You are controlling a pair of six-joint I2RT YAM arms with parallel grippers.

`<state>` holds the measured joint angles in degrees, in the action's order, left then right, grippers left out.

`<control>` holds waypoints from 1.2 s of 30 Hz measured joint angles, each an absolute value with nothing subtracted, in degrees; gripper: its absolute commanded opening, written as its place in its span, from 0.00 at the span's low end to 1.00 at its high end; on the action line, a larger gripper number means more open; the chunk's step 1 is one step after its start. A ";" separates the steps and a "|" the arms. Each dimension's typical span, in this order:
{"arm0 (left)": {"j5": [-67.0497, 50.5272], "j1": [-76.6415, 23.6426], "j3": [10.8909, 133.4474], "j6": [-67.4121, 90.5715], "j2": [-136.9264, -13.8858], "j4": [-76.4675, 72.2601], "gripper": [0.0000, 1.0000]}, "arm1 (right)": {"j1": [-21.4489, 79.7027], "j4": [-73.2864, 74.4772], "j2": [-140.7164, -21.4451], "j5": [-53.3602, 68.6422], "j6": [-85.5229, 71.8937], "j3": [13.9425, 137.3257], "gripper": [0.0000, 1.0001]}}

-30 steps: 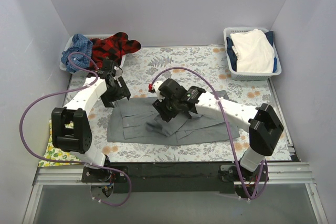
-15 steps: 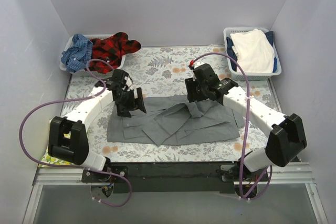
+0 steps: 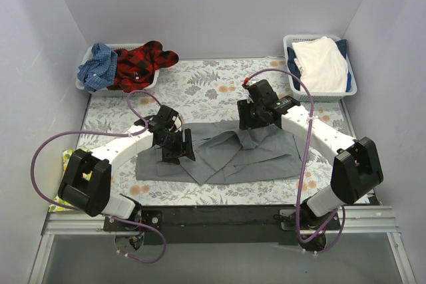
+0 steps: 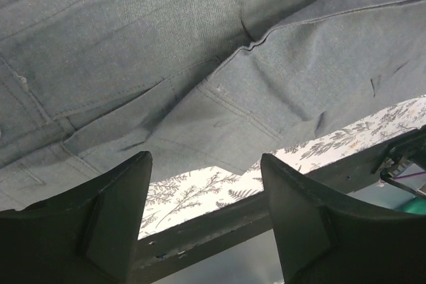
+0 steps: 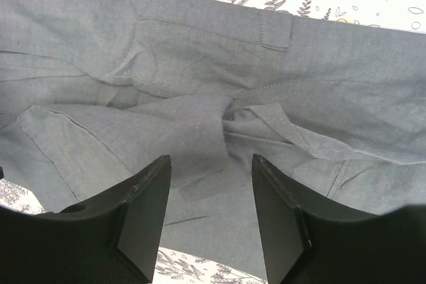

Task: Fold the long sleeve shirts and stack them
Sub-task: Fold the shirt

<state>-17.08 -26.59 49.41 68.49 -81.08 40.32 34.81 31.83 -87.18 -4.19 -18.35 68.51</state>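
Both the left claw (image 3: 180,146) and the right claw (image 3: 255,117) are held spread, empty, over the grey button-up shirt (image 3: 269,156) lying on the tabletop (image 3: 213,84); its rumpled middle should be smoothed before edges are pinched.

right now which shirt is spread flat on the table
The grey shirt, lying flat on the table cover; the red plaid shirt and blue checked shirt sit bunched in the far-left basket.

Shirts, three: grey shirt (image 3: 259,161), plaid shirt (image 3: 141,61), checked shirt (image 3: 97,64). Baskets, two: left basket (image 3: 85,53), right basket (image 3: 319,96).
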 measured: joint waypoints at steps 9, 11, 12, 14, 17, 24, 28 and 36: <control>-14.85 -28.25 48.47 69.06 -84.16 36.88 0.61 | 33.19 31.97 -87.18 -3.22 -18.55 68.51 0.59; -13.63 -28.27 48.34 69.12 -84.82 36.88 0.60 | 33.06 31.97 -87.18 -3.01 -18.70 68.51 0.59; -12.84 -28.27 48.34 69.17 -85.08 36.82 0.59 | 33.01 31.97 -87.15 -2.94 -18.74 68.51 0.59; -11.84 -28.27 48.34 69.25 -85.10 36.86 0.58 | 32.99 31.97 -87.15 -2.83 -18.92 68.47 0.59; -10.50 -28.25 48.36 69.25 -85.08 36.82 0.55 | 32.95 31.99 -87.15 -2.79 -19.20 68.45 0.59; -10.02 -28.27 48.36 68.97 -85.65 36.77 0.41 | 32.71 31.99 -87.15 -2.81 -19.38 68.45 0.59; -11.18 -28.27 48.36 68.66 -85.78 36.80 0.36 | 32.60 31.99 -87.15 -2.96 -19.42 68.34 0.59; -12.97 -28.27 48.38 68.25 -85.78 36.95 0.00 | 32.25 32.21 -86.98 -3.27 -19.77 67.22 0.59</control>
<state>-12.97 -28.27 48.38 68.25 -85.78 36.95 32.25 32.21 -86.98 -3.27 -19.77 67.22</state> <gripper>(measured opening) 0.035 0.590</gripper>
